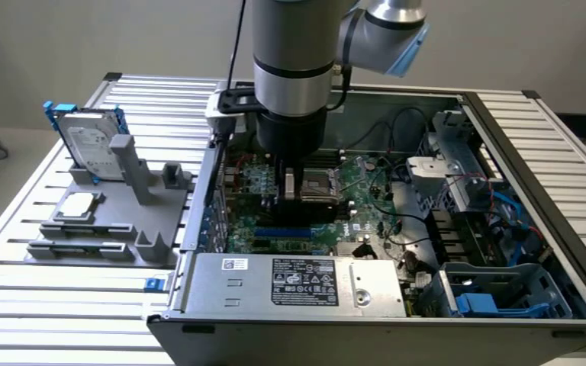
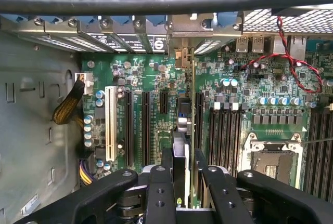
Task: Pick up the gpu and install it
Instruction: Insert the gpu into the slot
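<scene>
one step of the job looks done: the gpu (image 2: 193, 130) is off the table and held edge-on in the pincer (image 2: 182, 174), whose fingers (image 2: 160, 182) press narrowly on the thin card from both sides. the arm has the card down inside the open computer case (image 1: 537, 152), above the motherboard (image 2: 156, 78), and the card's silver bracket (image 2: 183, 52) stands at the case's rear slot wall. what is left, as i judge it, is the seating — i cannot tell whether the card's lower edge is already in a slot or only hanging just above one.

the exterior view gives the wider setting: the arm standing straight down into the case, the grey fixture (image 1: 110, 229) on the slatted table (image 1: 28, 305) at the exterior view's left, with the hard drive in its blue frame (image 1: 91, 149) upright on it and the small square cpu chip (image 1: 79, 203) lying flat nearby. from that side the card is hidden behind the arm and pincer.

the wrist view supplies the close part — the card running away from the fingers toward the rear wall, the long black expansion slots (image 2: 128, 125) on one side of it, the row of memory slots (image 2: 225, 135) and the open cpu socket (image 2: 271, 159) on the other.
</scene>
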Robot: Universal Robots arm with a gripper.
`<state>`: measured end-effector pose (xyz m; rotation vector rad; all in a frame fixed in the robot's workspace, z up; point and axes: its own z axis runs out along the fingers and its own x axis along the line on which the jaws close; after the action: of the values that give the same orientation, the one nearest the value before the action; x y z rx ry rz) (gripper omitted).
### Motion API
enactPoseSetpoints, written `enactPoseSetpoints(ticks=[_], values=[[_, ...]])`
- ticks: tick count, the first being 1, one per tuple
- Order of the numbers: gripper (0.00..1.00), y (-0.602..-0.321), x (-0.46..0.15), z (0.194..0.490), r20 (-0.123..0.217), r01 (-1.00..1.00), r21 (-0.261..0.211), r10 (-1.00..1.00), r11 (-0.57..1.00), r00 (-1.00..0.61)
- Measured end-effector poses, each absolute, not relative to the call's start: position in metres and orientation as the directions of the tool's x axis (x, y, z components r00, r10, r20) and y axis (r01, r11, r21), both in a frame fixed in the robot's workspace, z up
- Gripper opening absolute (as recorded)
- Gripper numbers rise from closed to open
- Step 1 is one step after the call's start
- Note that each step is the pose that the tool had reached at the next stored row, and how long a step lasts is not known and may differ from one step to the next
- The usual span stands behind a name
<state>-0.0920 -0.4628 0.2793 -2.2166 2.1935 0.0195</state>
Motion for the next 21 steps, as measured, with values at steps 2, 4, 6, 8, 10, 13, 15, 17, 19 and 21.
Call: enactPoseSetpoints(ticks=[2, 4, 6, 8, 10, 13, 15, 17, 19, 21], values=[[0.26, -0.4628, -0.0922, 0.2788, -0.025, -1.000, -0.008, -1.000, -0.008, 0.008], [0.26, -0.4628, -0.0925, 0.2781, -0.025, -1.000, -0.008, -1.000, -0.004, 0.005], [0.26, -0.4628, -0.0927, 0.2773, -0.025, -1.000, -0.008, -1.000, -0.002, 0.002], [0.26, -0.4628, -0.0929, 0.2765, -0.025, -1.000, -0.008, -1.000, 0.001, -0.001], [0.26, -0.4628, -0.0931, 0.2756, -0.025, -1.000, -0.008, -1.000, 0.004, -0.004], [0.26, -0.4628, -0.0934, 0.2742, -0.025, -1.000, -0.008, -1.000, 0.008, -0.008], [0.26, -0.4629, -0.0936, 0.2734, -0.025, -1.000, -0.007, -1.000, 0.010, -0.010], [0.26, -0.4631, -0.0938, 0.2725, -0.025, -1.000, -0.006, -1.000, 0.012, -0.012], [0.26, -0.4633, -0.0939, 0.2714, -0.025, -1.000, -0.005, -1.000, 0.013, -0.012], [0.26, -0.4635, -0.0939, 0.2702, -0.025, -1.000, -0.004, -1.000, 0.013, -0.013]])
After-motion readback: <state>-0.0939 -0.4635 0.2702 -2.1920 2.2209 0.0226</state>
